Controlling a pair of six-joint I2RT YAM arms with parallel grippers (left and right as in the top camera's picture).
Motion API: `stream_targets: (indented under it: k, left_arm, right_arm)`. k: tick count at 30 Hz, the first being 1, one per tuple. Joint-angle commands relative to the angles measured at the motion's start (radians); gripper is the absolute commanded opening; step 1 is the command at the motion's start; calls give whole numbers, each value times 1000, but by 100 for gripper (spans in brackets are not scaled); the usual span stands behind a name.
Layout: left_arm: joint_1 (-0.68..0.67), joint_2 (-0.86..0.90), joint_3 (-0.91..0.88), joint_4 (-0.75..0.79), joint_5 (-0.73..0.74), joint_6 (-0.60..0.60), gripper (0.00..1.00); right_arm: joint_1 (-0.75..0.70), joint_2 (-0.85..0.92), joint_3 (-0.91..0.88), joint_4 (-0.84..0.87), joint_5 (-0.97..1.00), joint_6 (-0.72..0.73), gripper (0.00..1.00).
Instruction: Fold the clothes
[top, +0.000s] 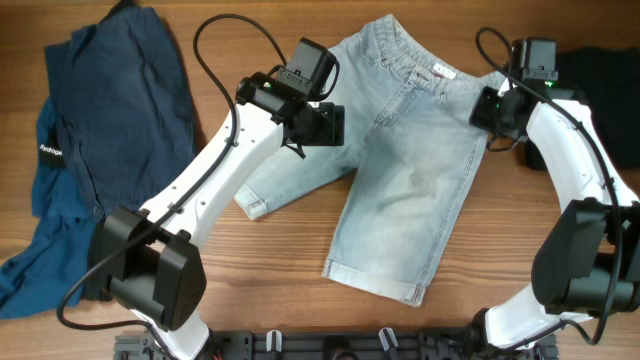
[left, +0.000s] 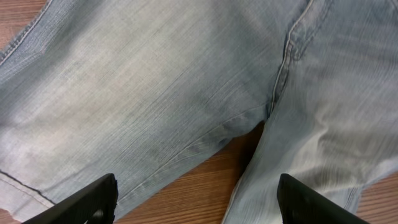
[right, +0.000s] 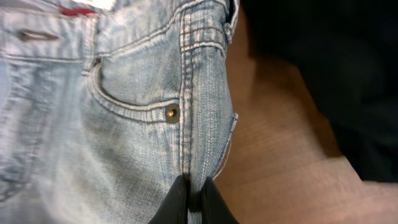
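The light blue denim shorts (top: 410, 170) lie spread flat on the wooden table, waistband at the back, cuffed legs toward the front. My left gripper (top: 330, 125) hovers open over the crotch and left leg; its view shows the crotch gap (left: 249, 155) between its two fingers (left: 196, 202). My right gripper (top: 495, 120) is at the shorts' right side seam near the waistband. In the right wrist view its fingers (right: 193, 199) are shut on the side seam below the pocket rivet (right: 171, 113).
Dark navy garments (top: 90, 150) lie heaped at the left of the table. A black garment (top: 605, 90) lies at the far right, also dark in the right wrist view (right: 317, 68).
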Motion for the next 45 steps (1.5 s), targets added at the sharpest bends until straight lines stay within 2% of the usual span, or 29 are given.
stream_targets:
  k: [1, 4, 10, 18, 21, 25, 27, 29, 32, 34, 38, 45]
  left_arm:
    - [-23, 14, -2, -13, 55, 4, 80]
    - [-86, 14, -2, -61, 162, 55, 78]
    - [-299, 14, -2, -141, 130, 103, 81]
    - [-548, 20, -19, -109, 125, 137, 84]
    - [-585, 44, -51, -68, 109, 147, 85]
    - [-619, 68, -55, -72, 217, 214, 86]
    - [-647, 71, -56, -71, 206, 238, 88]
    - [-659, 80, -56, -68, 157, 228, 88]
    - [-635, 94, -56, -60, 202, 175, 88]
    - [-633, 106, -56, -60, 249, 175, 88]
    - [-659, 159, -56, -55, 200, 182, 88]
    - [-677, 192, -56, -24, 199, 182, 87]
  right_arm:
    - [-3, 14, -4, -5, 42, 25, 5]
    - [-3, 14, -4, 13, 35, 25, 6]
    - [-3, 14, -4, 56, 1, 15, 8]
    - [-3, 14, -4, 58, 2, -9, 12]
    - [-3, 14, -4, 58, 2, -9, 12]
    - [-3, 14, -4, 64, 2, -11, 13]
    - [-3, 14, -4, 69, -2, -11, 13]
    - [-3, 14, -4, 73, -19, -11, 13]
    - [-3, 14, -4, 74, -21, -11, 14]
    - [-3, 14, -4, 77, -21, -11, 14]
    - [-3, 14, -4, 86, -22, -11, 15]
    - [-3, 14, -4, 89, -21, -11, 17]
